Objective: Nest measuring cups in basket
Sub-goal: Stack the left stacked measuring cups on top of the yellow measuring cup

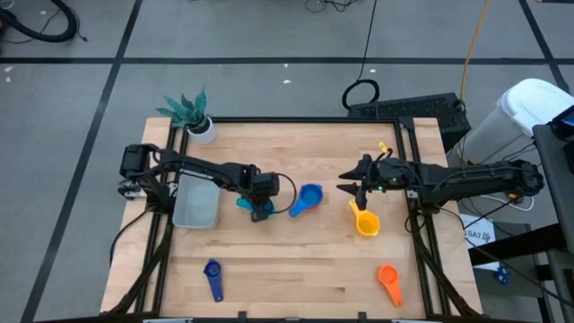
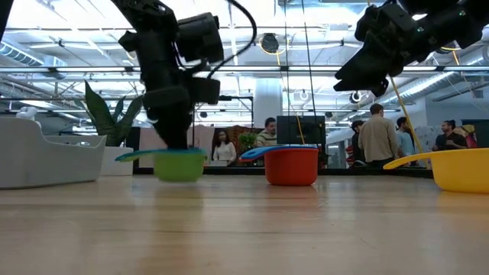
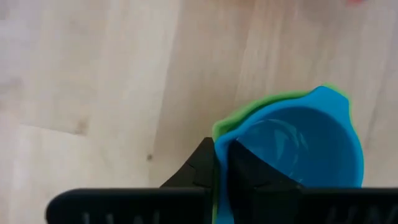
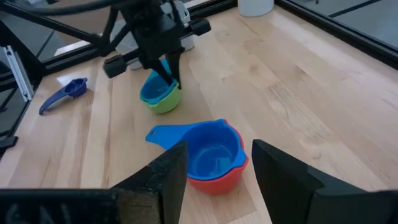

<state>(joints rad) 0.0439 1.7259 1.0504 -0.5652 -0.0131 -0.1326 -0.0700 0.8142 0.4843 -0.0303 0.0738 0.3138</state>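
A light blue measuring cup [image 3: 292,149] sits nested inside a green one [image 3: 249,112], just right of the pale basket [image 1: 195,203]. My left gripper [image 1: 260,206] is shut on this pair from above. A blue cup nested in a red one [image 4: 211,155] stands at the table's middle. My right gripper [image 1: 352,190] hangs open above the table, between that stack and the yellow cup [image 1: 365,221]. The orange cup [image 1: 388,280] and the dark blue cup [image 1: 213,276] lie near the near edge. My left gripper pinches the nested pair at the rim wall [image 3: 219,163], with one finger [image 3: 249,171] inside the light blue bowl and the other [image 3: 199,168] outside the green one. The fingers point down from above. The pair stays upright; whether its base touches the table I cannot tell.
A small white plant pot [image 1: 201,128] stands at the far left corner, behind the basket. Black frame rails [image 1: 413,152] run along the table's sides. Bare wood lies between the two stacks and toward the near edge. People stand in the room beyond the table.
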